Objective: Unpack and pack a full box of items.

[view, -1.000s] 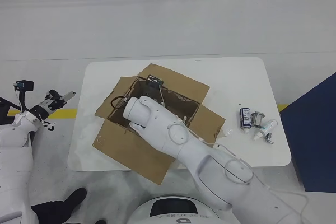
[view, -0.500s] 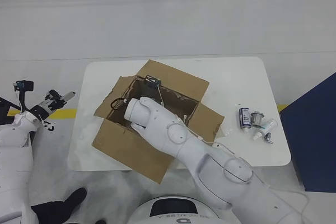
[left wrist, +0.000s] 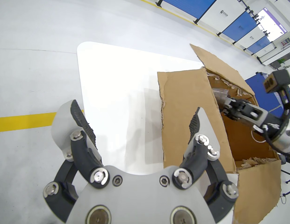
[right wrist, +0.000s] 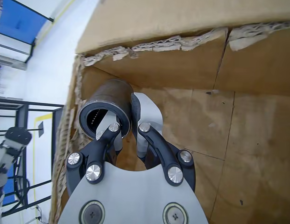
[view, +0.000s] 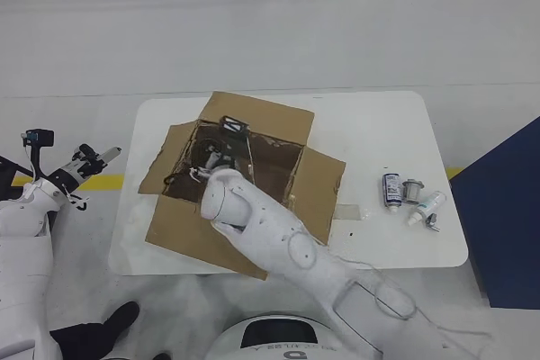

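Dark steel, smooth and round, makes up the short hollow cylinder (right wrist: 102, 99), its mouth rimmed by a black ring. The right pincer (right wrist: 126, 106) is closed narrow on the cylinder's wall: one pale finger runs inside the bore, and the other presses its ribbed black pad against the outside. Both sit low inside the box (right wrist: 229, 129), close to a corner; whether the cylinder rests on the bottom I cannot tell. Brown cardboard forms the box, its inner walls faintly stained and its fold lines ragged with torn corrugated paper. From above, the four flaps lie spread outward, and the white right arm (view: 270, 229) stretches over the near flap and bends down into the opening. Beneath stands a white counter (view: 378, 135) with rounded corners. Small bottles and tubes (view: 412, 198) lie together toward its right side, well apart from the box. Off the left edge, over the grey floor (left wrist: 30, 59), the left pincer (left wrist: 137, 120) hangs spread wide, pointed at the counter.
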